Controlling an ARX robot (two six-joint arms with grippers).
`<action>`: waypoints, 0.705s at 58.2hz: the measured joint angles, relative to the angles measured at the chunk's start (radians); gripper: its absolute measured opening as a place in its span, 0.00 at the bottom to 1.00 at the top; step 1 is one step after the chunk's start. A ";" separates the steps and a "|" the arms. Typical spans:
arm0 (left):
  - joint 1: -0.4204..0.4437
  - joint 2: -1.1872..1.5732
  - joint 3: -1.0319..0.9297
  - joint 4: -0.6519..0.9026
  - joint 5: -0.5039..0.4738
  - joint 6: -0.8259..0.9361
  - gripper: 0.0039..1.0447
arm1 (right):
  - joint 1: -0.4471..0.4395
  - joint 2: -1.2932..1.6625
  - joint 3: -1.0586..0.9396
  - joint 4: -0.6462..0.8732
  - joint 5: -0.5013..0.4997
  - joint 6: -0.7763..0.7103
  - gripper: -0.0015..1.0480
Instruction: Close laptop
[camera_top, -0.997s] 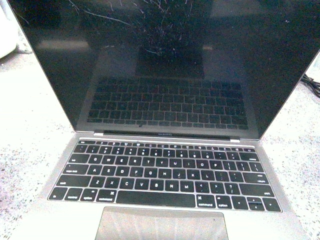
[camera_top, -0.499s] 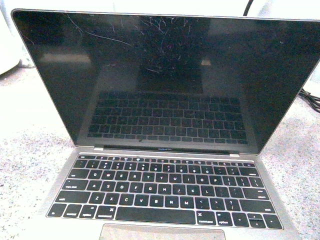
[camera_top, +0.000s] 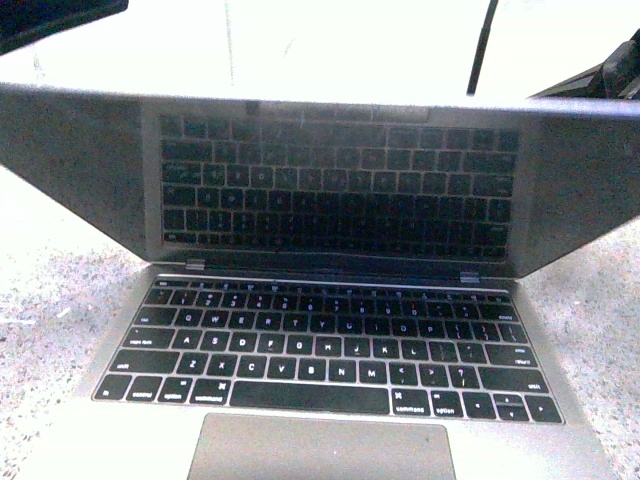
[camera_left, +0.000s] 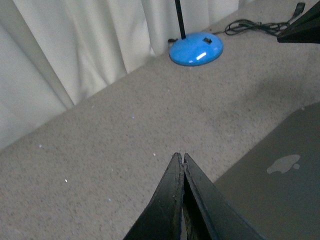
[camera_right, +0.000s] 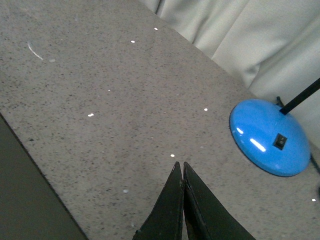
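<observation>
At the left, behind the laptop (camera_top: 330, 350), the left gripper (camera_left: 182, 158) hangs over the speckled counter (camera_left: 115, 145) with its fingers pressed together on nothing. It is near the grey lid (camera_left: 280, 195) and its pale logo (camera_left: 284, 164). Centre front, the laptop sits square on the counter, its lid tipped well forward so the dark screen (camera_top: 340, 190) mirrors the keys (camera_top: 330, 345). Off to the right, the right gripper (camera_right: 180, 168) is likewise closed and empty, near a blue lamp base (camera_right: 270, 137) and a pale curtain (camera_right: 260, 35). The machine looks stiff, metal and fairly heavy, so the base should stay put. The lid looks smooth and slippery, and the glass fragile. Pinching seems unwise. A closed fingertip pushing on the lid's back near its top edge, mid-width, then easing down gently, looks safest.
</observation>
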 joint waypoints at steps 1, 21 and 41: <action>-0.005 -0.006 -0.020 0.005 -0.005 -0.001 0.04 | 0.009 -0.001 -0.025 0.035 0.006 0.026 0.01; -0.133 -0.278 -0.464 0.023 -0.089 -0.192 0.04 | 0.344 0.104 -0.627 0.922 0.469 0.834 0.01; -0.116 -0.351 -0.414 -0.050 -0.134 -0.285 0.04 | 0.121 -0.150 -0.697 0.764 0.646 0.830 0.01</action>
